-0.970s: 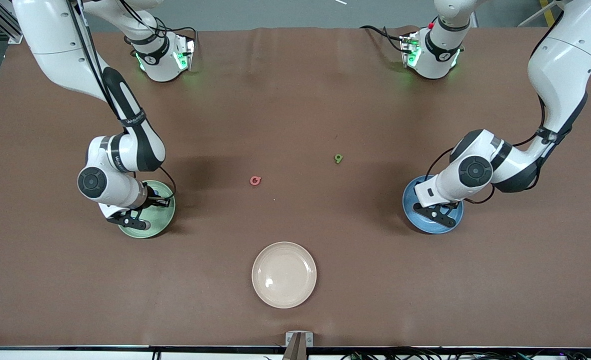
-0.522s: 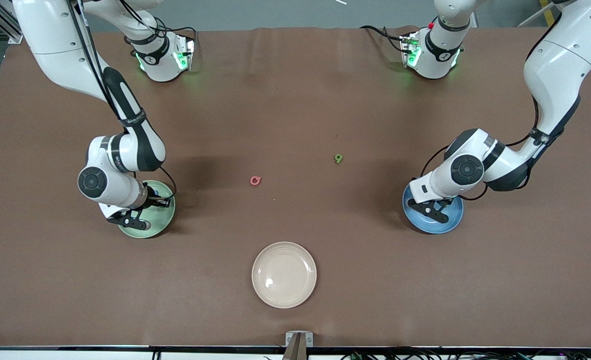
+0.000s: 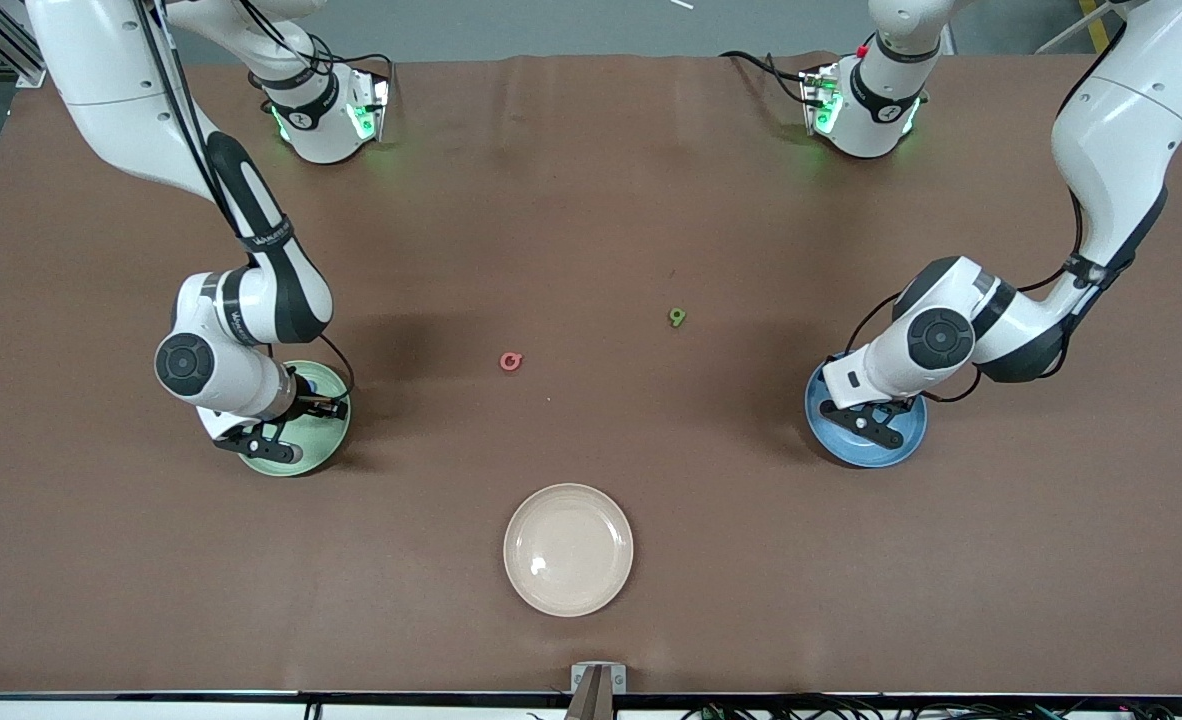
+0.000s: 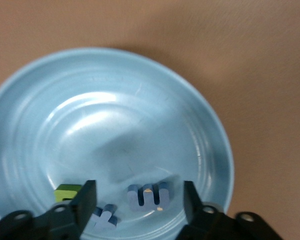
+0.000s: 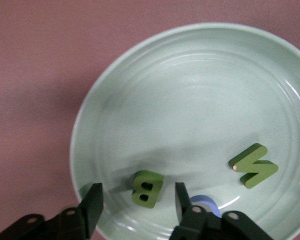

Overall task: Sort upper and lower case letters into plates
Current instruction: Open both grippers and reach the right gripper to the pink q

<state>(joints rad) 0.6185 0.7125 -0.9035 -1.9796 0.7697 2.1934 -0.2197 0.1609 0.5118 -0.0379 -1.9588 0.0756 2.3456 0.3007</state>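
Observation:
My right gripper (image 3: pixel 269 436) (image 5: pixel 138 194) hangs low over the mint green plate (image 3: pixel 329 436) (image 5: pixel 140 75), open. A green letter B (image 5: pixel 147 188) lies on the plate between its fingers, untouched. A green N (image 5: pixel 253 165) and a blue piece (image 5: pixel 206 202) lie in the same plate. My left gripper (image 3: pixel 866 422) (image 4: pixel 139 194) is open over the blue plate (image 3: pixel 906 443) (image 4: pixel 210 115). A blue letter m (image 4: pixel 148 195) rests free between its fingers, beside a blue x (image 4: pixel 106 218) and a green piece (image 4: pixel 66 192). A red letter (image 3: pixel 511 361) and a green letter (image 3: pixel 677 317) lie on the mat mid-table.
A cream-beige plate (image 3: pixel 568 549) with nothing in it sits near the front camera's edge of the table, between the two other plates. The brown mat (image 3: pixel 591 200) covers the whole tabletop. Both arm bases stand along the edge farthest from the front camera.
Both grippers have gone from shut to open, leaving a letter lying in each plate. The left arm's hand shifted slightly over the blue plate; the right arm barely moved.

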